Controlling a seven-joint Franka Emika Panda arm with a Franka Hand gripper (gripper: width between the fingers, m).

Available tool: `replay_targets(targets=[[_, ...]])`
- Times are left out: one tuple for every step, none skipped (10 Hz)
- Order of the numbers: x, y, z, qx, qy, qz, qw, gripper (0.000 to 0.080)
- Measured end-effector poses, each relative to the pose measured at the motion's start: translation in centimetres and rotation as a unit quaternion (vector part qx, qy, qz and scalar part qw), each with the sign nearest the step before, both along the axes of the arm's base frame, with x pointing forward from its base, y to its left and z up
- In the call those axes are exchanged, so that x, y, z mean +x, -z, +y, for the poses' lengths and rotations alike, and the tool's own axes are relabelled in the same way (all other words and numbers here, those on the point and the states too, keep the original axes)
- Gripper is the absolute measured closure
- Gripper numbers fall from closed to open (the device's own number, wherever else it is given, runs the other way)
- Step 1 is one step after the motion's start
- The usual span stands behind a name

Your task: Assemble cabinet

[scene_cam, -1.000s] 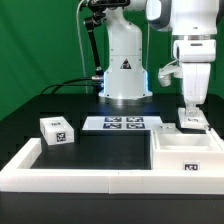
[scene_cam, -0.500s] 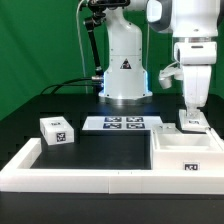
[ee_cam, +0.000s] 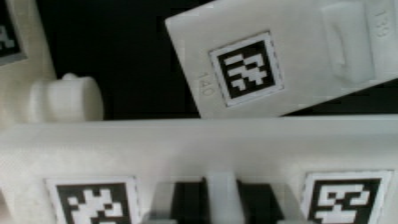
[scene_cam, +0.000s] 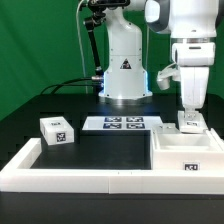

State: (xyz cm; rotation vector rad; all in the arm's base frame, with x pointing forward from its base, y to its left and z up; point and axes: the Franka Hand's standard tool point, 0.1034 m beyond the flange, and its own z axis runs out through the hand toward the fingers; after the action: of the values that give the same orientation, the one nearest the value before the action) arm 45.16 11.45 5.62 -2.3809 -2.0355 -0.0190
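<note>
Starting at the two-finger gripper [scene_cam: 190,110]: hangs straight down from the white arm, tips right at the top of a small white plastic drawer block [scene_cam: 192,124]. Pinching that block.

Just in front of that block, find the large white boxy cabinet body [scene_cam: 172,160], open on top, parked at the black bench's [scene_cam: 100,150] near corner on the exterior view's right. Carries one black-and-white square tag on its front wall.

Moving out: spot the thin flat white marker board [scene_cam: 122,124] mid-bench, printed with two rows of tags. Further over, toward the edge on the exterior view's left, a second small white tagged drawer block [scene_cam: 56,129], close to the far end of the left border rail. Along the near edge and the left one, long white border rails [scene_cam: 100,181].

At the far edge, the white robot base [scene_cam: 124,65] with a black triangular warning sign; no readable lettering there.

Through the wrist camera: a tilted white panel [ee_cam: 249,70] bearing one tag, beside a small round white knob [ee_cam: 63,100]; two more tags show clearly on the white block at the fingers.
</note>
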Motion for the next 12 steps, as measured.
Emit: replay_targets(targets=[[0.08,-0.10,0.09,0.000,0.000,-0.001,1.000,0.0729],[0.19,-0.18,0.20,0.001,0.000,-0.002,1.000,0.0729],[0.37,-0.28,0.27,0.001,0.000,-0.004,1.000,0.0729],[0.38,-0.31,0.36,0.000,0.001,-0.002,1.000,0.0729],[0.37,-0.22,0.33,0.001,0.001,-0.001,1.000,0.0729],[0.32,-0.07,0.21,0.000,0.002,0.000,1.000,0.0729],[0.31,-0.07,0.20,0.000,0.002,0.000,1.000,0.0729],[0.30,-0.06,0.19,0.000,0.002,0.000,1.000,0.0729],[0.30,-0.05,0.19,0.000,0.002,0.000,1.000,0.0729],[0.20,0.01,0.19,0.001,0.002,0.000,1.000,0.0729],[0.12,0.08,0.18,0.000,0.002,0.002,1.000,0.0729],[0.30,-0.02,0.19,-0.001,0.000,0.004,1.000,0.0729]])
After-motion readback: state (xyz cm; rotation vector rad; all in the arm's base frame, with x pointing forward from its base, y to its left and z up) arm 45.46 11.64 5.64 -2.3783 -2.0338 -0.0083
